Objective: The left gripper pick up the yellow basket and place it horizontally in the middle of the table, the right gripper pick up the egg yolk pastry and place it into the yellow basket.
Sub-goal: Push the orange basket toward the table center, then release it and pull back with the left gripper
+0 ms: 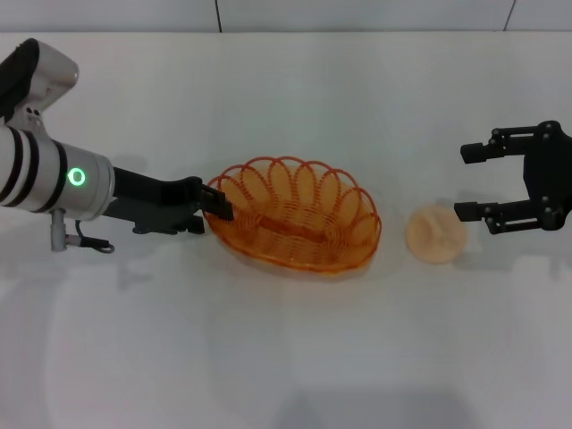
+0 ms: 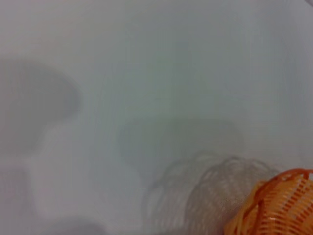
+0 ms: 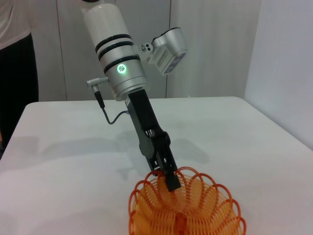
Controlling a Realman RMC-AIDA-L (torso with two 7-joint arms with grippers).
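Note:
The yellow basket [image 1: 295, 214] lies lengthwise in the middle of the white table [image 1: 286, 357]. My left gripper [image 1: 214, 206] is opening at the basket's left rim. The right wrist view shows the left gripper [image 3: 167, 177] with one finger over the basket's [image 3: 195, 210] scalloped edge. A corner of the basket [image 2: 279, 208] shows in the left wrist view. The egg yolk pastry [image 1: 435, 234] sits on the table just right of the basket. My right gripper [image 1: 474, 182] is open and empty, close to the pastry's right and slightly behind it.
The table's far edge [image 1: 286, 33] runs along the back, with a wall behind it. A person in dark clothes [image 3: 14, 83] stands beyond the table's far end in the right wrist view.

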